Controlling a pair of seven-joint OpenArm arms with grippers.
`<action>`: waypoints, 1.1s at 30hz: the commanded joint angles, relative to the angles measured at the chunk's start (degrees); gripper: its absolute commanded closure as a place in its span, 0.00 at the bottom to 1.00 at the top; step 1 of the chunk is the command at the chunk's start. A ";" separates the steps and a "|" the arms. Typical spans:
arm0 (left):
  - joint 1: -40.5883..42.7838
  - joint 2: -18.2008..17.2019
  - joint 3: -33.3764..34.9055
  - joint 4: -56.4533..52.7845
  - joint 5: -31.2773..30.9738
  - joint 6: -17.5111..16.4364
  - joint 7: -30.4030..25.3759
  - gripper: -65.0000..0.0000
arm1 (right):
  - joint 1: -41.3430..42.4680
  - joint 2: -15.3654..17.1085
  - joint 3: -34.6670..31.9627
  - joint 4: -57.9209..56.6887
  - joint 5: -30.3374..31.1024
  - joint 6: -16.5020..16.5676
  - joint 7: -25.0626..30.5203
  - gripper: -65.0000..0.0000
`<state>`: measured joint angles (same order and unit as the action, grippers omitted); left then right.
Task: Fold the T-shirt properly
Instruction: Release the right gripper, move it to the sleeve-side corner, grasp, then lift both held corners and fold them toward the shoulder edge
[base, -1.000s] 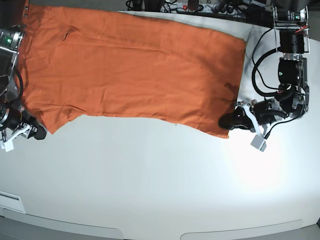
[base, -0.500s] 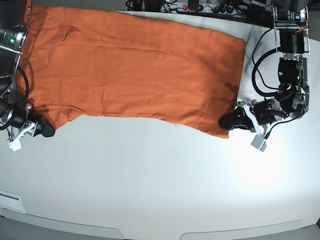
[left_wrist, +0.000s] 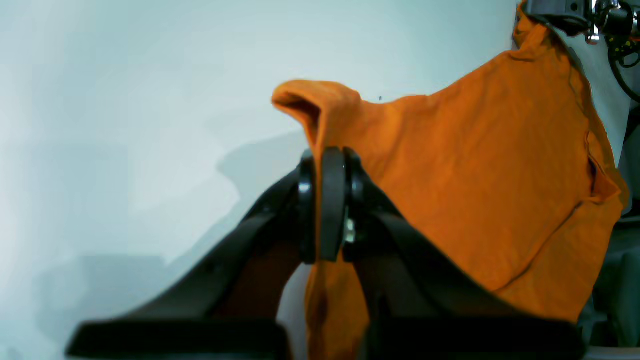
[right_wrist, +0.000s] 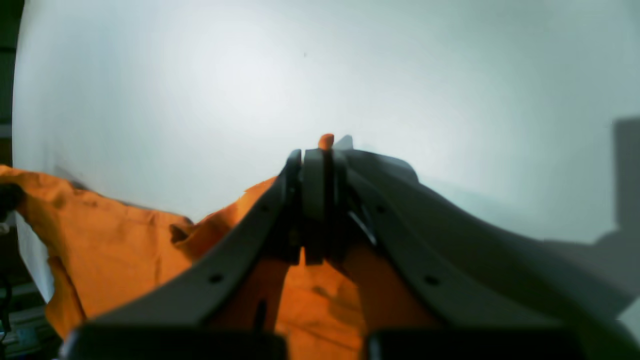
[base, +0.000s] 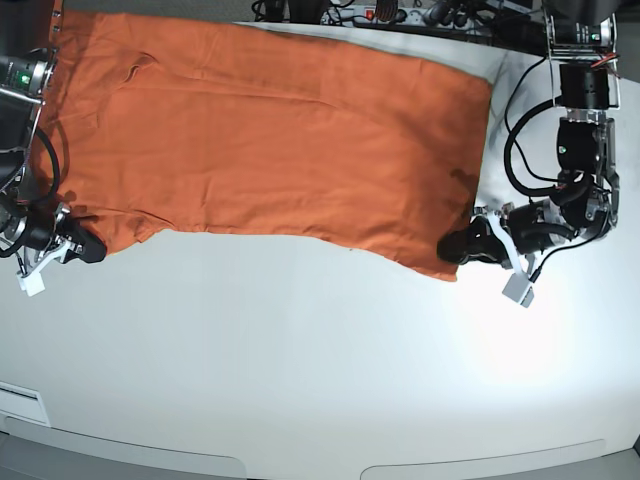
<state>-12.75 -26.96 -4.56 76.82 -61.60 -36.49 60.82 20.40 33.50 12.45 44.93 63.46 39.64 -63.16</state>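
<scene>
Along the far half of the white table (base: 320, 370) the T-shirt (base: 270, 140) lies partly folded, reaching almost from the left edge to the right. Our right gripper (base: 88, 250), standing wide a second ago, has just slid in and clamped onto the near sleeve corner by the left edge. Our left gripper (base: 455, 245) stays pinched on the near hem corner toward the right edge. With both near corners held, we judge the next fold can begin.
</scene>
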 joint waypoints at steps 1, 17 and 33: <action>-2.08 -0.98 -0.50 0.85 -1.16 -0.76 -2.23 1.00 | 1.49 1.92 0.20 2.36 1.44 0.36 0.55 1.00; -7.93 -0.52 -0.50 0.85 4.39 -2.40 -6.34 1.00 | 5.49 2.82 -0.63 13.86 -8.22 0.36 8.57 1.00; -9.62 -1.75 -0.50 0.85 4.39 -2.99 -7.28 1.00 | 12.17 3.04 -6.47 13.86 -9.77 0.36 10.05 1.00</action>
<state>-20.67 -27.90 -4.54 76.82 -56.05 -38.65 55.05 30.89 35.20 5.65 57.80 52.49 39.70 -54.37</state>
